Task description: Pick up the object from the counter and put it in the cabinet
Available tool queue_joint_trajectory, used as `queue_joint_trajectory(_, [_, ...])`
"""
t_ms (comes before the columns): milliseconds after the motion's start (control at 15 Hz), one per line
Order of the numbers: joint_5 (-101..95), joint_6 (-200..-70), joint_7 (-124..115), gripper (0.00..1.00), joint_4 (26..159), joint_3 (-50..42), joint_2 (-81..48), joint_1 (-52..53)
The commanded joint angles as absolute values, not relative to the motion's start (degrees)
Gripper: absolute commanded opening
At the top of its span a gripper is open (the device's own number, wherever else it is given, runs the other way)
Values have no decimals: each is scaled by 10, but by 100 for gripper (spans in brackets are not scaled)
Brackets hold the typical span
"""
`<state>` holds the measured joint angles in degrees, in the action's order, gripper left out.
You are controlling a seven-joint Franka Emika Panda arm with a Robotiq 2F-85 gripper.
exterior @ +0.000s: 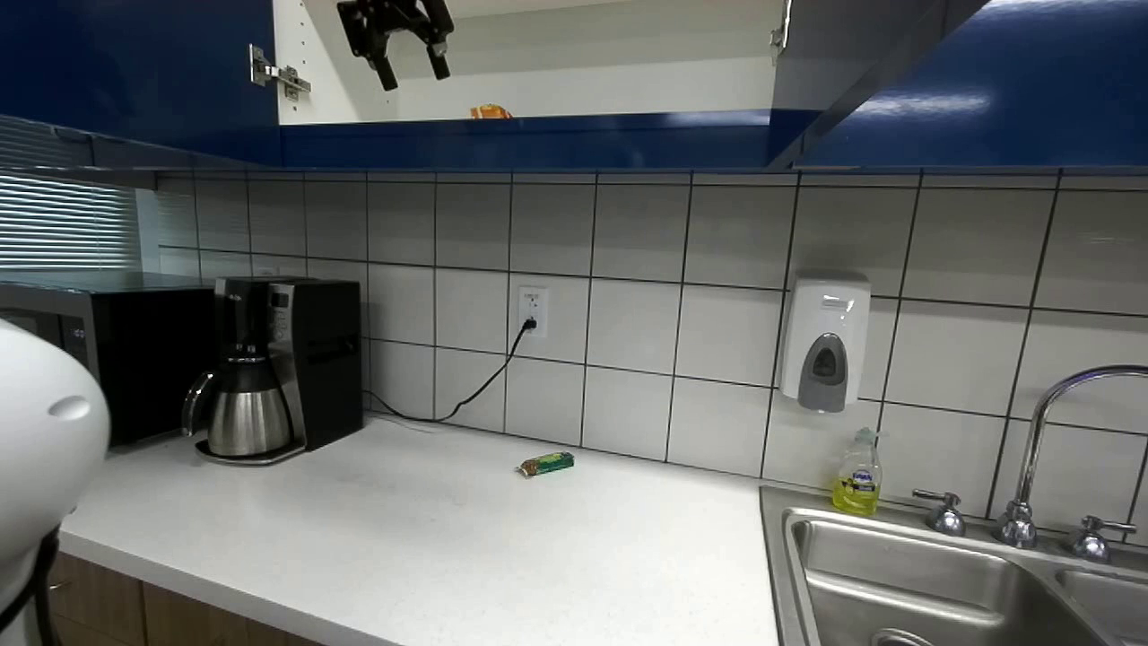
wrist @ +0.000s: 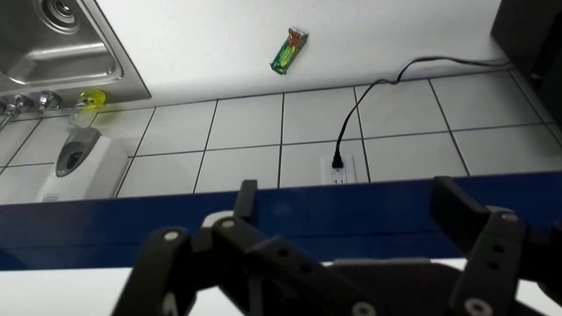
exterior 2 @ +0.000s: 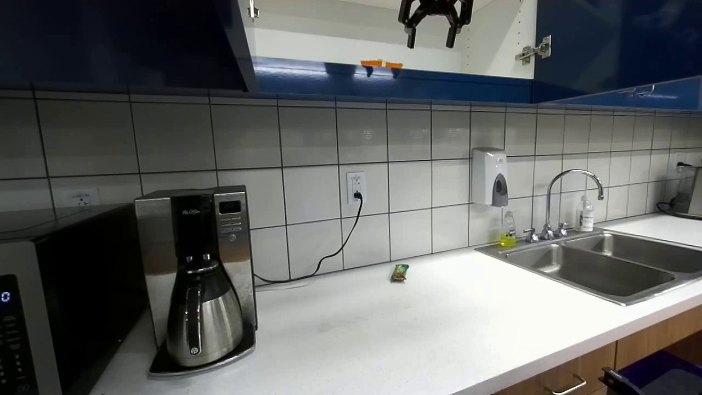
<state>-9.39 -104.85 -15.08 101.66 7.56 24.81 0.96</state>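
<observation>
The orange packet lies on the cabinet's bottom shelf near the front edge, partly hidden by that edge, in both exterior views. It does not show in the wrist view. The cabinet has blue doors standing open and a white interior; its blue front edge crosses the wrist view. My gripper is open and empty, at the cabinet opening, above and apart from the packet. Its spread fingers also show in an exterior view and in the wrist view. The white counter is below.
A small green packet lies on the counter near the tiled wall. A black coffee machine and a microwave stand at one end. A steel sink is at the opposite end. Open cabinet doors flank the opening.
</observation>
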Motion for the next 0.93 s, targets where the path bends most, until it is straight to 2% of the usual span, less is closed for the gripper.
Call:
queue_joint_trajectory(0, [-69,-1023,-119,100,1092,66,303,22])
queue_joint_trajectory(867, [-45,-1016,-120,100,1334,72,371,35])
